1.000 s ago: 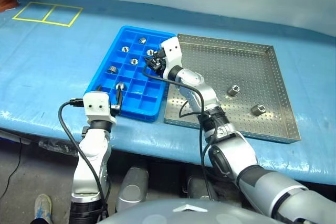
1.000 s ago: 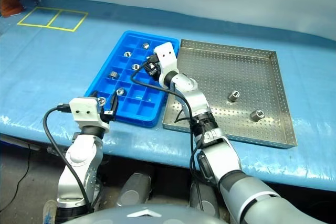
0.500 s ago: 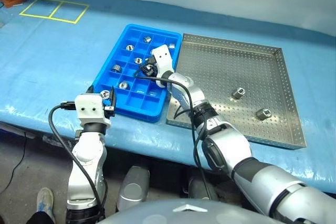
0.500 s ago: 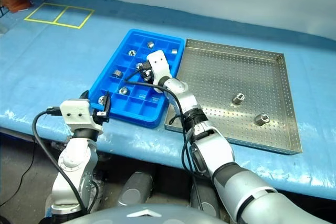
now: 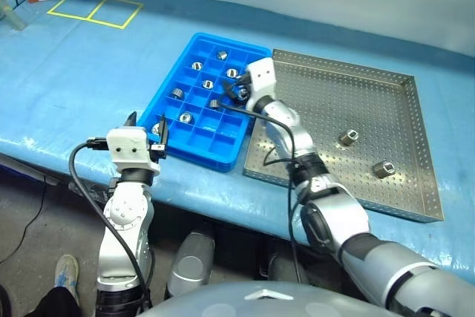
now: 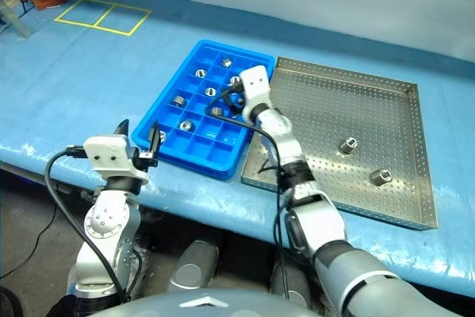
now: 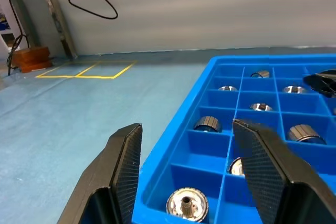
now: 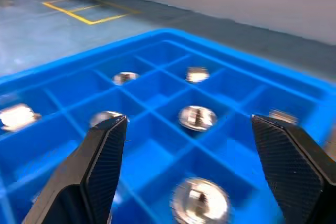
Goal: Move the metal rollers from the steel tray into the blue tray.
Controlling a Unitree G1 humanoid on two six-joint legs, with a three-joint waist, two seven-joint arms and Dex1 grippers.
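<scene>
Metal rollers (image 5: pixel 208 84) mid-frame in blue tray (image 5: pixel 223 146) compartments, directly under right claw (image 5: pixel 236 91), spread wide, gripping nothing. Two more (image 5: pixel 384 169) lower right on steel tray (image 5: pixel 334 90). Left claw (image 5: pixel 146 122) lower left, parted, empty, at tray's near corner on desk (image 5: pixel 67 87).

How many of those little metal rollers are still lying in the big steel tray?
2. One metal roller lies near the middle of the steel tray, the other nearer its front right corner. None looks hidden, though the robot's right arm covers part of the tray's left side.
</scene>
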